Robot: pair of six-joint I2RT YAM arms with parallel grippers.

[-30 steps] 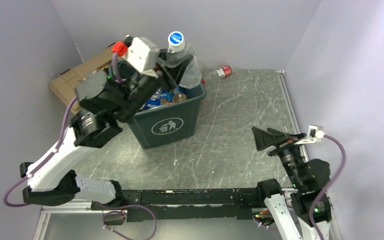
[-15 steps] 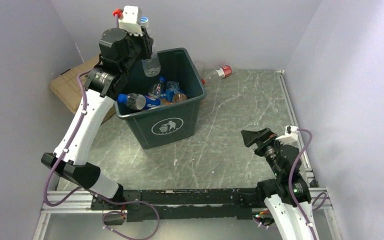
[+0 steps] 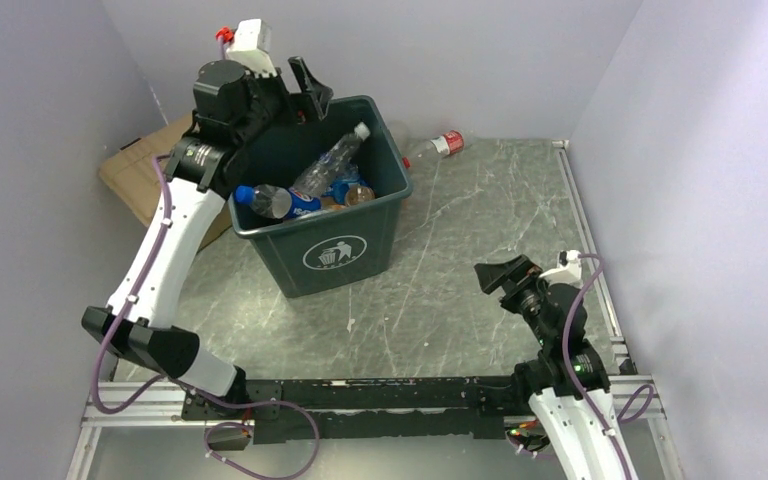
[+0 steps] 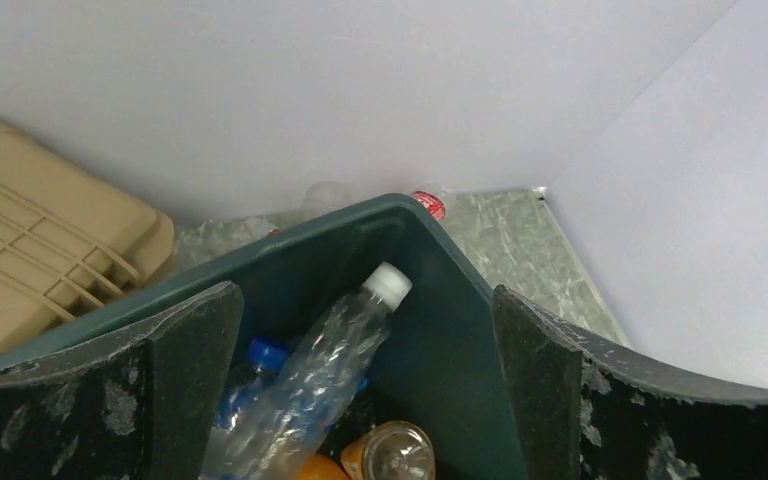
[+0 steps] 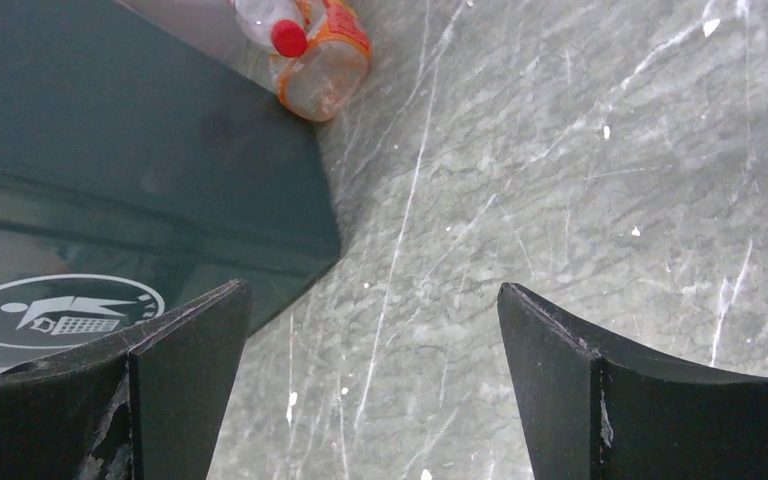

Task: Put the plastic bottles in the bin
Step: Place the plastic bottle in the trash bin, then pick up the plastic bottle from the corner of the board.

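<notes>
From above, the left gripper [image 3: 305,92] hung over the far-left rim of the bin [image 3: 332,258], fingers spread wide and empty. A clear white-capped bottle [image 3: 335,165] lay tilted inside on other bottles [image 3: 272,201].

In the left wrist view, a tan case [image 4: 30,250] sat left of the bin.

In the right wrist view, the right gripper [image 5: 370,292], wide and empty, faced a red-capped bottle [image 5: 317,62] lying on the table [image 5: 560,150] beside the bin's far corner.

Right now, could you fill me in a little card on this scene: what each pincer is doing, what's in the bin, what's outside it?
left pincer: open, empty, above the bin
right pincer: open, empty, over the table
bin contents: several bottles, a clear bottle lying on top
outside the bin: a red-labelled bottle on the table behind it
tan case: to the bin's left
</notes>
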